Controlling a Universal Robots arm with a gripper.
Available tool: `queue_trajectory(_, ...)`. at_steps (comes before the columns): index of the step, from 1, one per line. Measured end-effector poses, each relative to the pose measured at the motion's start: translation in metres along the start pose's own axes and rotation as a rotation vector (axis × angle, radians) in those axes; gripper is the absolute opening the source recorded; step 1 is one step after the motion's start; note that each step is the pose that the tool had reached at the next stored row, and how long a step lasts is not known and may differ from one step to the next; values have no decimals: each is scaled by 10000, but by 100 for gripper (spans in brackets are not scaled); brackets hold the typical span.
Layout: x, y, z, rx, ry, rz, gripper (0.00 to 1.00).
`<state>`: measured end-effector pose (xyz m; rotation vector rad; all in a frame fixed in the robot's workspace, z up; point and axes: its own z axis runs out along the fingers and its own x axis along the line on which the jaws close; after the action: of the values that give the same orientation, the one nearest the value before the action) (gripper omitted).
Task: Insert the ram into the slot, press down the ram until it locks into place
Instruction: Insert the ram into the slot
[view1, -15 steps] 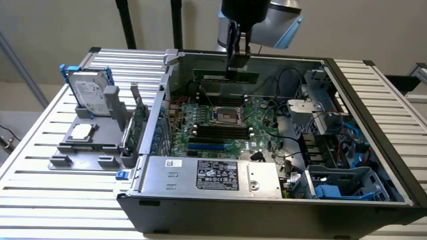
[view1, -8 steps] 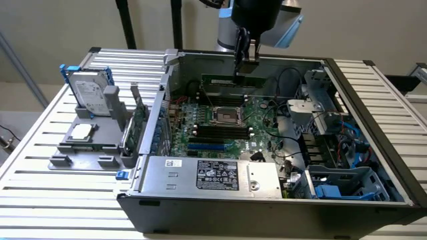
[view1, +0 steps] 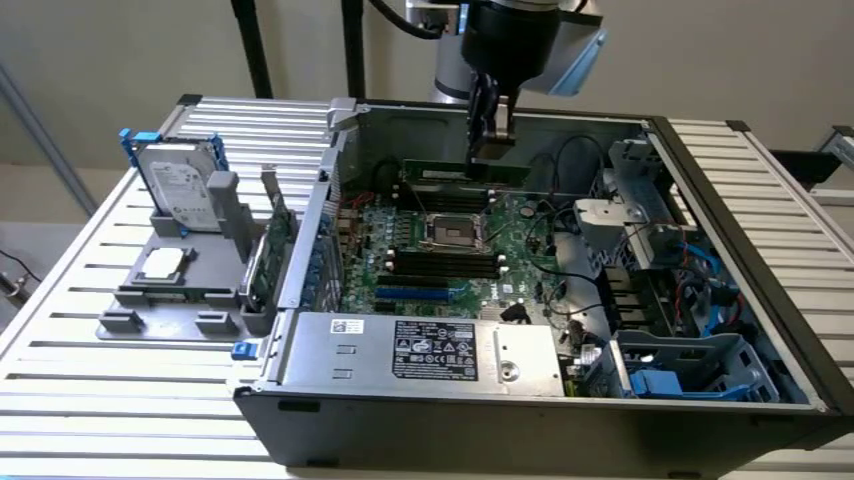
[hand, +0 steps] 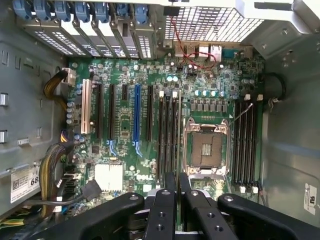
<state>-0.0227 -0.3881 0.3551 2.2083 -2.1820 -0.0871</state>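
Note:
My gripper (view1: 491, 148) hangs over the far side of the open computer case, shut on the top edge of the ram (view1: 447, 172). The ram is a thin green stick held level and on edge, above the motherboard (view1: 527, 250) and touching no socket. One bank of black memory slots (view1: 441, 264) lies in front of the CPU socket (view1: 450, 232). In the wrist view the gripper (hand: 176, 192) has its fingers pressed close together, and the stick shows edge-on as a thin strip between and ahead of them. Parallel black slots (hand: 170, 135) run straight ahead of the fingers, and a second bank (hand: 246, 140) lies beyond the CPU socket (hand: 205, 147).
A bright blue slot (hand: 136, 115) and white slot (hand: 86, 107) sit beside the black ones. The case walls (view1: 320, 200) surround the board, with a power supply (view1: 427, 350) in front and drive cages and cables (view1: 667, 260) at the exterior view's right. A hard drive (view1: 180, 190) stands outside the case.

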Motion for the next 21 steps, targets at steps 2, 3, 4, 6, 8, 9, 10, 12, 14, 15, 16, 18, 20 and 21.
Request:
queue_trajectory(2, 11, -3, 36, 0, -1, -2, 13)
queue_trajectory(3, 18, -4, 55, 0, -2, -1, 13)
queue_trajectory(4, 25, -5, 72, 0, 0, 0, 13)
queue_trajectory(6, 40, -7, 109, 0, 0, 0, 13)
queue_trajectory(8, 55, -9, 144, 0, 0, 0, 13)
queue_trajectory(9, 63, -10, 162, 0, 0, 0, 13)
queue_trajectory(10, 71, -11, 180, 0, -1, 0, 13)
queue_trajectory(12, 87, -13, 216, 0, 0, 0, 13)
queue_trajectory(14, 101, -15, 253, 0, 0, 0, 13)
queue_trajectory(15, 107, -16, 270, 0, 0, 0, 13)
queue_trajectory(16, 114, -18, 289, 0, 0, 0, 13)
queue_trajectory(18, 126, -20, 326, 1, -2, 0, 13)
queue_trajectory(20, 139, -22, 361, 0, 0, 0, 13)
queue_trajectory(21, 145, -23, 379, 0, -1, 0, 13)
